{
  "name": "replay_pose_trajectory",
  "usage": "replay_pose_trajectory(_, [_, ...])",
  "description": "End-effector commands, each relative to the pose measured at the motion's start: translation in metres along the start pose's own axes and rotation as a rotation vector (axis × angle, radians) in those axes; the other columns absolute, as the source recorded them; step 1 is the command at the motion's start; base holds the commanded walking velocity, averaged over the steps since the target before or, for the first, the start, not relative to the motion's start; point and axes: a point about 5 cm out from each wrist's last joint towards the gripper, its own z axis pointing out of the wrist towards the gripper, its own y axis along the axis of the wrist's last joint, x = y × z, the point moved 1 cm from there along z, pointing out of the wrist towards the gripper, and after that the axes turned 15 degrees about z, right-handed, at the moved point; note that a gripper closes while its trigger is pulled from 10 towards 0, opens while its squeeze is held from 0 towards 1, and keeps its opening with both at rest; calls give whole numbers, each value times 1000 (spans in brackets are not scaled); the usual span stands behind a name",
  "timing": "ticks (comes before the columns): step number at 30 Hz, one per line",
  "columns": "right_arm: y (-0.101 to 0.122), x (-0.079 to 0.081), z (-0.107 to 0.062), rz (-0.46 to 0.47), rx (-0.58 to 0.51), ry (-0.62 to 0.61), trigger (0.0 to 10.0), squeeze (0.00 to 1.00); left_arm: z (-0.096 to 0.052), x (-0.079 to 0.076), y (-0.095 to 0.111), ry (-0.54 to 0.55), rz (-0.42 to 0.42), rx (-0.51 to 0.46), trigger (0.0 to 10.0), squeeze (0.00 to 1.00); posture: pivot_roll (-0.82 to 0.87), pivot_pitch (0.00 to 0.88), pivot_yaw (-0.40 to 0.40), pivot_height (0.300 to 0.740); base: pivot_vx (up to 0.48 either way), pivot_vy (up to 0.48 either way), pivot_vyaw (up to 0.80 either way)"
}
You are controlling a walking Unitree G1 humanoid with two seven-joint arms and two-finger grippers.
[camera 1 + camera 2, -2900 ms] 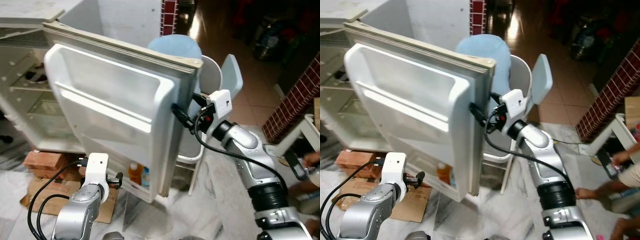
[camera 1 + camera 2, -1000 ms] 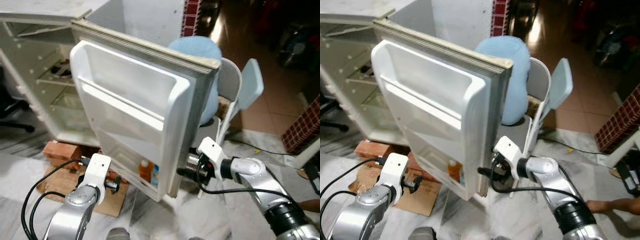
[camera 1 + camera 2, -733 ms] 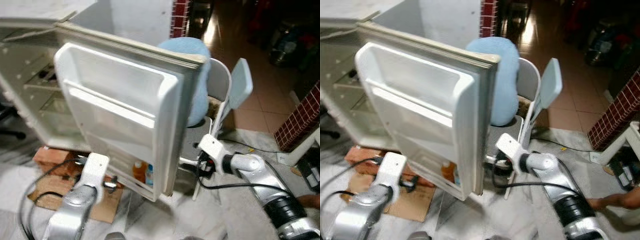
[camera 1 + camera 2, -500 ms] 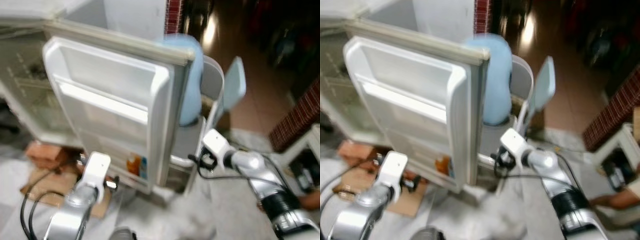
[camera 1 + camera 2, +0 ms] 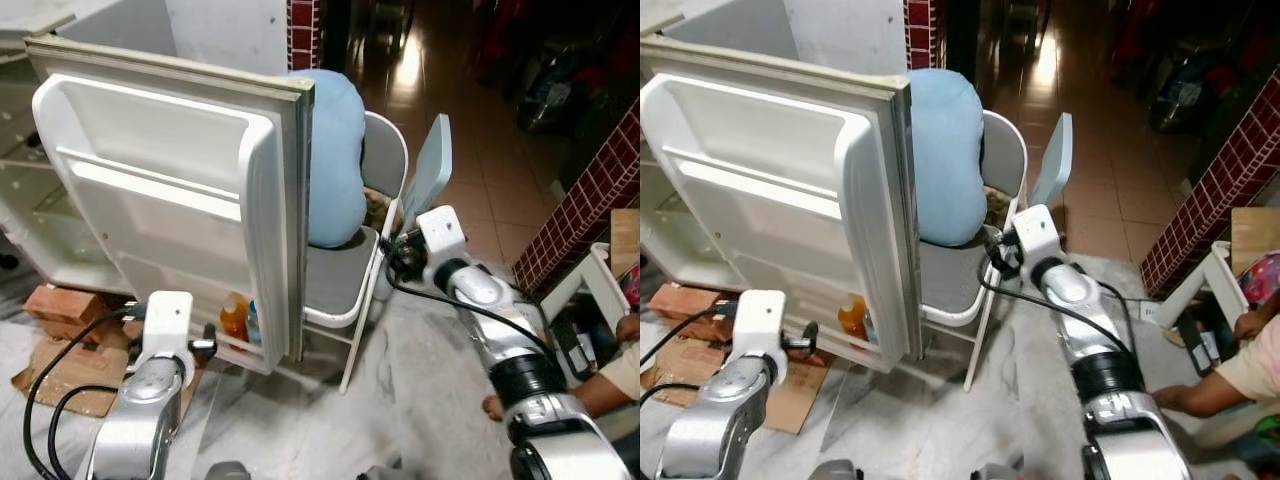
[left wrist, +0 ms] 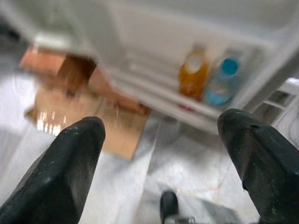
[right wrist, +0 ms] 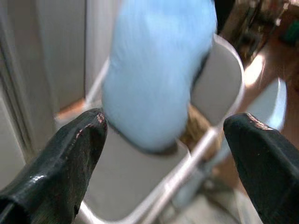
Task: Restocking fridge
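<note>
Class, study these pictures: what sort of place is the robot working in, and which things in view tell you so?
Most likely a lived-in home, perhaps a kitchen corner. An old white fridge stands with its door open, two bottles in the bottom door shelf. Beside it a folding chair holds a blue cushion, and the floor is tiled.

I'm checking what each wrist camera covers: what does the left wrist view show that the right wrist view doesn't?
The left wrist view alone shows an orange bottle and a blue-capped bottle standing side by side in the fridge door's bottom shelf, with cardboard and bricks on the floor behind. The right wrist view alone shows a light blue cushion on a grey folding chair. Both share open jaws and some white fridge panel.
</note>
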Motion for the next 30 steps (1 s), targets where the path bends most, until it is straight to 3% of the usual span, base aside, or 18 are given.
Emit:
replay_pose_trajectory(1, [17, 5, 9, 37, -64, -21, 10000, 0, 1, 13, -7, 56, -7, 31, 10000, 0, 109, 0, -43, 740, 0, 0, 0])
replay_pose_trajectory(5, [34, 21, 26, 139, -122, -57, 10000, 0, 4, 24, -23, 94, 64, 58, 10000, 0, 128, 0, -55, 740, 0, 0, 0])
replay_pose_trajectory(11, [62, 60, 48, 302, -187, -26, 10000, 0, 2, 13, -23, 87, 84, 44, 10000, 0, 149, 0, -67, 740, 0, 0, 0])
replay_pose_trajectory(13, [69, 73, 51, 297, -200, 4, 10000, 0, 3, 11, -21, 79, 103, 29, 10000, 0, 151, 0, -70, 740, 0, 0, 0])
replay_pose_trajectory(15, [78, 90, 52, 321, -220, 105, 10000, 0, 3, 10, -23, 65, 71, 35, 10000, 0, 157, 0, -75, 740, 0, 0, 0])
replay_pose_trajectory(16, [86, 107, 49, 349, -243, 234, 10000, 0, 3, 12, -31, 58, 28, 75, 10000, 0, 161, 0, -79, 740, 0, 0, 0])
replay_pose_trajectory(17, [88, 110, 49, 354, -248, 258, 10000, 0, 3, 12, -34, 57, 20, 85, 10000, 0, 161, 0, -79, 740, 0, 0, 0])
replay_pose_trajectory(19, [89, 124, 37, 431, -227, 471, 10000, 0, 2, 13, -43, 39, 2, 111, 10000, 0, 166, 0, -83, 740, 0, 0, 0])
replay_pose_trajectory(20, [89, 134, 20, 466, -201, 694, 10000, 0, 2, 15, -53, 29, 9, 141, 10000, 0, 167, 0, -85, 740, 0, 0, 0])
replay_pose_trajectory(21, [89, 134, 20, 466, -201, 694, 10000, 0, 2, 15, -53, 29, 9, 141, 10000, 0, 167, 0, -85, 740, 0, 0, 0])
replay_pose_trajectory(23, [83, 136, -6, 442, -154, 909, 10000, 0, 0, 14, -64, 9, -9, 175, 10000, 0, 167, 0, -87, 740, 0, 0, 0])
replay_pose_trajectory(24, [71, 129, -29, 396, -88, 1043, 10000, 0, -1, 14, -75, -7, -33, 210, 10000, 0, 166, 0, -86, 740, 0, 0, 0])
replay_pose_trajectory(25, [71, 129, -29, 396, -88, 1043, 10000, 0, -1, 14, -75, -7, -33, 210, 10000, 0, 166, 0, -86, 740, 0, 0, 0])
replay_pose_trajectory(26, [51, 110, -32, 344, -17, 997, 10000, 0, -1, 19, -91, 2, -51, 250, 10000, 0, 166, 0, -87, 740, 0, 0, 0])
replay_pose_trajectory(29, [19, 74, -16, 193, 64, 764, 10000, 0, -3, 22, -119, -4, -104, 329, 10000, 0, 163, 0, -85, 740, 0, 0, 0])
replay_pose_trajectory(30, [19, 74, -16, 193, 64, 764, 10000, 0, -3, 22, -119, -4, -104, 329, 10000, 0, 163, 0, -85, 740, 0, 0, 0])
